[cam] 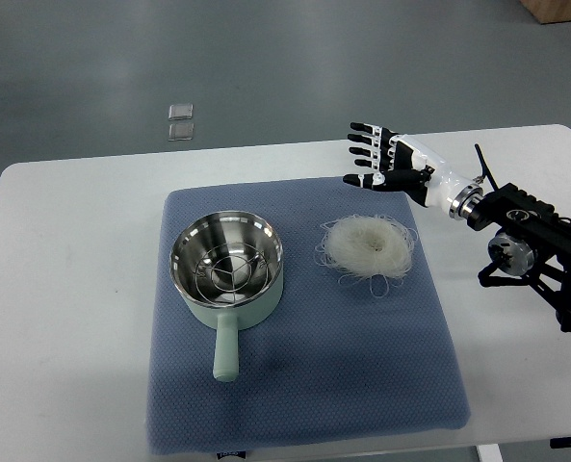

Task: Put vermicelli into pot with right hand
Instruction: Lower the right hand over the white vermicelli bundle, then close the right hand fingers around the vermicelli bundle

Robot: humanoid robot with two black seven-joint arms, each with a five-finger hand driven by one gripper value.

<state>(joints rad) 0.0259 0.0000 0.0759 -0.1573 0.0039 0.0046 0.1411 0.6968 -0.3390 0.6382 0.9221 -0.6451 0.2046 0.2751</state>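
Note:
A white nest of vermicelli (pixel 369 246) lies on the blue mat (pixel 304 385), right of centre. A pale green pot (pixel 228 268) with a steel inside and a wire rack stands on the mat's left half, its handle pointing toward the near edge. My right hand (pixel 370 154) comes in from the right edge and hovers above and behind the vermicelli, near the mat's far right corner. Its fingers are spread and hold nothing. It is apart from the vermicelli. The left hand does not show.
The mat lies on a white table (pixel 64 289). Two small clear squares (pixel 180 121) lie on the grey floor beyond the table's far edge. The right arm's black forearm (pixel 540 241) lies over the table's right side.

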